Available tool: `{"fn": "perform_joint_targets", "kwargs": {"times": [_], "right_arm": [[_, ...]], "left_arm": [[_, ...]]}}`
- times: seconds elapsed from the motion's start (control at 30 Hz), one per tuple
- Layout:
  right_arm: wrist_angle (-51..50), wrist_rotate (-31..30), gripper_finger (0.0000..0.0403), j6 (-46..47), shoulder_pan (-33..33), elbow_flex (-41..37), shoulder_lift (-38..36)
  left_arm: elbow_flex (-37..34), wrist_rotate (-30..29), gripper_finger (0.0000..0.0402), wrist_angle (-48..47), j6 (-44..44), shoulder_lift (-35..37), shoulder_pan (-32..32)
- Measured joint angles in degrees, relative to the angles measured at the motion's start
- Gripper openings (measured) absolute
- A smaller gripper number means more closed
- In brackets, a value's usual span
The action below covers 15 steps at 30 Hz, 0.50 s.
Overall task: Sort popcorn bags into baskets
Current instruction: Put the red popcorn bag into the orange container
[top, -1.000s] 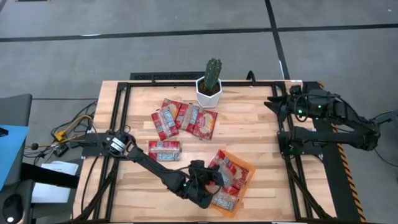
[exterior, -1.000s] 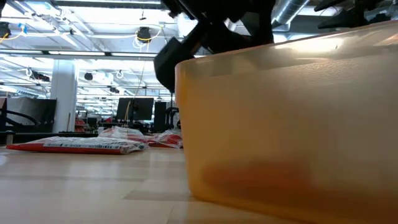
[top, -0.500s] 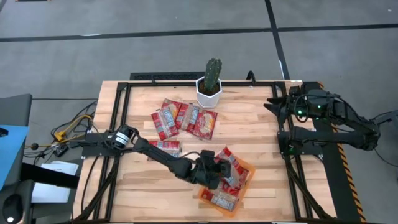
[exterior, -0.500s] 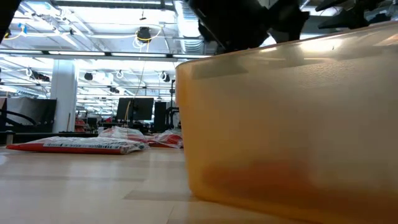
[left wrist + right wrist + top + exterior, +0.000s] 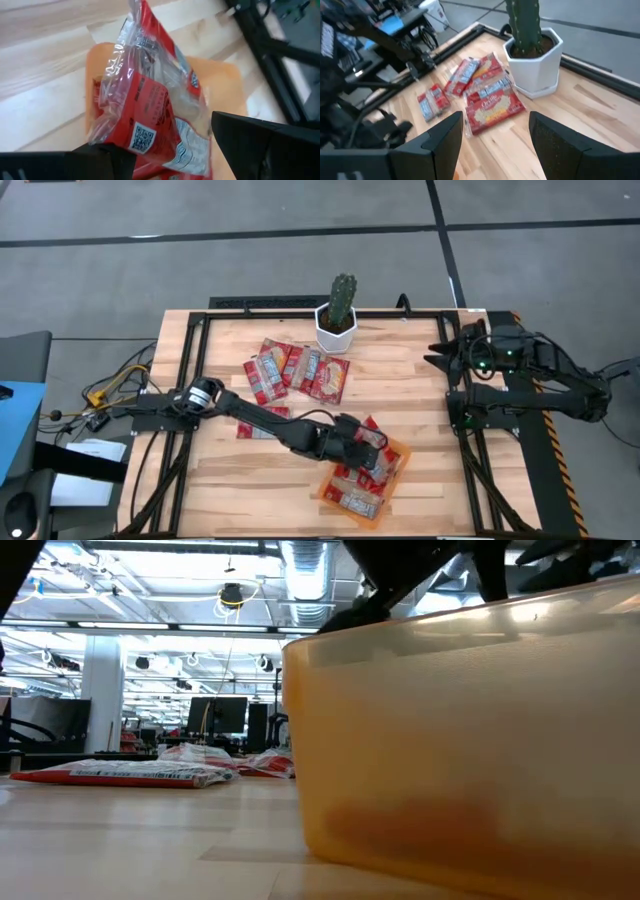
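Observation:
The orange basket [image 5: 400,452] sits near the table's front, right of centre, with red popcorn bags [image 5: 352,496] lying in it. My left gripper [image 5: 367,457] hovers over the basket, open. In its wrist view a red popcorn bag [image 5: 150,95] lies tilted between the fingers [image 5: 172,145], above the basket [image 5: 225,85]. Four more bags [image 5: 300,372] lie flat on the wood toward the back left, one [image 5: 258,421] partly under my left arm. My right gripper [image 5: 495,150] waits open at the table's back right. My left gripper has its two fingers on either side of the bag's near end [image 5: 142,137], coming from above at a slant. The fingers stand wide apart; whether one of them touches the bag I cannot tell.
A white hexagonal pot with a cactus [image 5: 338,320] stands at the far edge in the middle. Black frame rails [image 5: 195,370] run along the table's sides. In the low view the basket wall [image 5: 460,740] fills the right, with loose bags [image 5: 130,773] on the left.
My left gripper has gone toward the table's right edge and a little toward the far edge, from the basket's left side to above the middle of its far part.

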<state>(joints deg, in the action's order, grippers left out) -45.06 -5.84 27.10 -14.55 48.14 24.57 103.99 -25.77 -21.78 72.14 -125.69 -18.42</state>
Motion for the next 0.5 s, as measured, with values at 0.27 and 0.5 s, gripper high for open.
{"fn": "perform_joint_targets", "kwargs": {"times": [0.27,0.5], "right_arm": [[-3.67,0.15,0.0254,-0.16,-0.01,0.00,0.00],[-6.97,-0.08,0.0254,-0.14,0.72,-1.31,0.15]], "left_arm": [[4.98,9.07,0.0229,-8.59,-7.49,0.04,1.29],[8.61,19.98,0.0229,-20.20,-18.19,0.04,1.97]]}}
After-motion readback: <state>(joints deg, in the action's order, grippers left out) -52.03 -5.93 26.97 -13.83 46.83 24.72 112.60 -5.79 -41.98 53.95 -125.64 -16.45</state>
